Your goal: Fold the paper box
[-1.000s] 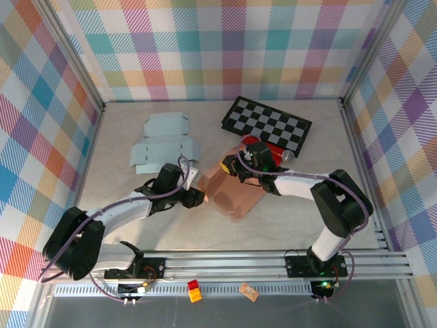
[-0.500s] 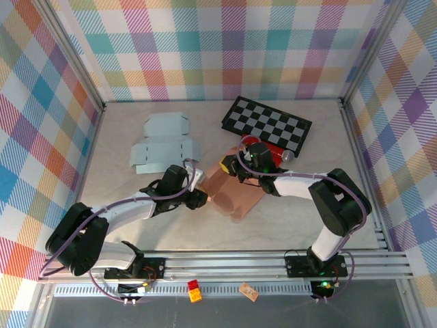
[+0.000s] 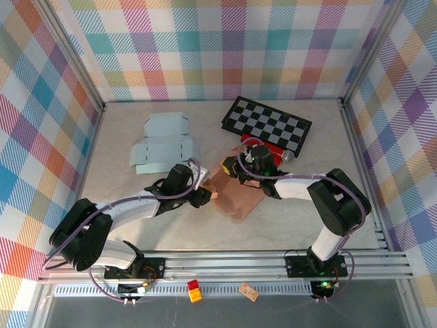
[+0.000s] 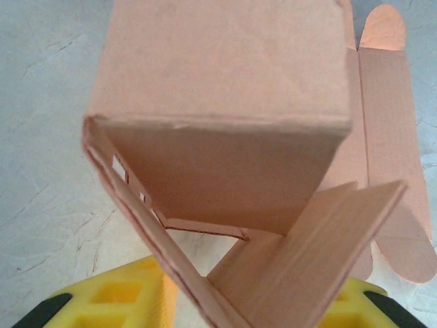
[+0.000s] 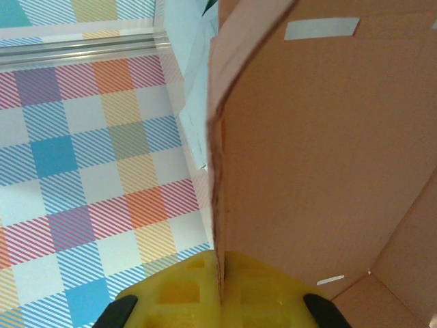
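Your right claw (image 5: 220, 301) is clamped on an edge of the box (image 3: 237, 195), which rises straight ahead of it, while two flaps (image 4: 321, 232) stand between your left claw's (image 4: 232, 311) parted fingers (image 4: 109, 301), where no grip can be confirmed.

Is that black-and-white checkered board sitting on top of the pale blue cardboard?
No, the checkered board lies off to the right of the pale blue cardboard, with a clear gap between them.
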You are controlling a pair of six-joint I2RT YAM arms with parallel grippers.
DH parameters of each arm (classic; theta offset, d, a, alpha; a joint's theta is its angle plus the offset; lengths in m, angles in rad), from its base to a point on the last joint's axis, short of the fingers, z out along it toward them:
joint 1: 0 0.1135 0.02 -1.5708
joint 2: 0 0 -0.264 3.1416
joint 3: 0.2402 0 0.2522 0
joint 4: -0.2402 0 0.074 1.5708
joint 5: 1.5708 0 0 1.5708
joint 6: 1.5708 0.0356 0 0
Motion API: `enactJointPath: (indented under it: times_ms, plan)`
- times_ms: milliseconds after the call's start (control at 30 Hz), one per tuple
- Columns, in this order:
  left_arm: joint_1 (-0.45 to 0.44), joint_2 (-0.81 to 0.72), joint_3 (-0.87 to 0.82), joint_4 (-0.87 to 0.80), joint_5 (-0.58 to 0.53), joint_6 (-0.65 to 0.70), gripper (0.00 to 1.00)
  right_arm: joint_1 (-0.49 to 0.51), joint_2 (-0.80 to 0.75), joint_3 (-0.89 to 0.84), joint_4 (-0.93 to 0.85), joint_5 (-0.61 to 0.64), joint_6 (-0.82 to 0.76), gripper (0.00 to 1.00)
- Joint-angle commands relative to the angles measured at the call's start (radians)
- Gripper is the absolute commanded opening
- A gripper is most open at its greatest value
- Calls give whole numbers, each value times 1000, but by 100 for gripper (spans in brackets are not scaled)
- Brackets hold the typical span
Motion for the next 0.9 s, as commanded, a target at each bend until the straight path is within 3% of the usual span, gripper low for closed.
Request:
enactJointPath:
  times_ms: [0,367,700,867]
  plan:
    - [-13,12,18,41,-32,-14,35,-4,17,-26,85,7,14,0]
    - [-41,40,14,89,-107,-79,41,0,34,-51,144,21,47,0]
    - [-79,56,-11,149,-208,-151,41,13,63,-99,282,87,108,0]
    - [-83,73,-8,167,-198,-162,37,21,76,-99,302,101,131,0]
